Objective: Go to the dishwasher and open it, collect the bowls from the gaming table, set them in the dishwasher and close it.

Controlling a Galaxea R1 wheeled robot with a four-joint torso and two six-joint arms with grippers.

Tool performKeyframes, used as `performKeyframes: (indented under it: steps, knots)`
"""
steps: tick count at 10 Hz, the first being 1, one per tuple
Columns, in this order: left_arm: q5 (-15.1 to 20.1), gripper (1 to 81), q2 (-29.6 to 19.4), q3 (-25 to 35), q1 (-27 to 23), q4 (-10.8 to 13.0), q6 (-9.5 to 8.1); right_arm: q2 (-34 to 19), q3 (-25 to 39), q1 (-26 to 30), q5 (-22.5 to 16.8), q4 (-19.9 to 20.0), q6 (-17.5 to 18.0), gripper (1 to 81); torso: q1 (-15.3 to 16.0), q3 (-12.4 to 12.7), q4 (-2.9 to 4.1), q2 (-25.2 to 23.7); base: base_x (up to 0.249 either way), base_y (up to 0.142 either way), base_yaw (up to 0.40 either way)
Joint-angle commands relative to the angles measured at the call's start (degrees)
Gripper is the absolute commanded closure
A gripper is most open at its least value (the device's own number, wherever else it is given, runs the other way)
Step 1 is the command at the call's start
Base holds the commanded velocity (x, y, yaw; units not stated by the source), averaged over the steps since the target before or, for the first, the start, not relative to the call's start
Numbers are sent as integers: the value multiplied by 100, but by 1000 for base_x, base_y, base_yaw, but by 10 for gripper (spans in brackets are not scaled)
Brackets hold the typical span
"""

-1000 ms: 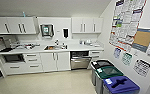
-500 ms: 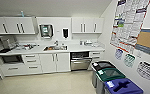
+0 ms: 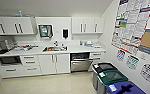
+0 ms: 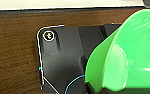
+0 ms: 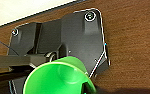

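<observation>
The dishwasher [image 3: 79, 62] sits under the counter right of the sink, with a stainless-steel front, a bar handle and a dark strip along its top. It stands a few metres ahead across the pale floor. In the left wrist view a lime green bowl [image 4: 131, 52] hangs tilted and close, with my left gripper [image 4: 103, 89] shut on its lower rim. In the right wrist view a lime green bowl [image 5: 58, 77] shows its open inside, gripped at the edge by my right gripper [image 5: 88, 87]. The gaming table is out of view.
White cabinets [image 3: 52, 63] and drawers [image 3: 28, 65] flank the dishwasher, with a sink [image 3: 54, 48] above. Three bins stand along the right wall: black [image 3: 103, 71], green-lidded [image 3: 112, 80] and blue-lidded [image 3: 124, 88]. Posters [image 3: 133, 25] cover that wall. Open floor [image 3: 48, 83] lies ahead.
The head view has drawn nearer to the kitchenette over the last second. Nothing in the kitchenette has visibly moved.
</observation>
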Motion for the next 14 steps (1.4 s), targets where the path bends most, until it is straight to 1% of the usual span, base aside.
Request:
performKeyframes:
  steps: [1, 14]
  knots:
    - [272, 811, -98, 33, -291, 27, -4, -143, -10, 192, -263, -83, -10, 811, 0, 0, 0, 0, 139, 0, 0]
    - [272, 811, -98, 33, -290, 18, -4, -135, -18, 182, -254, -83, -10, 811, -5, 0, 0, 2, 90, 0, 0]
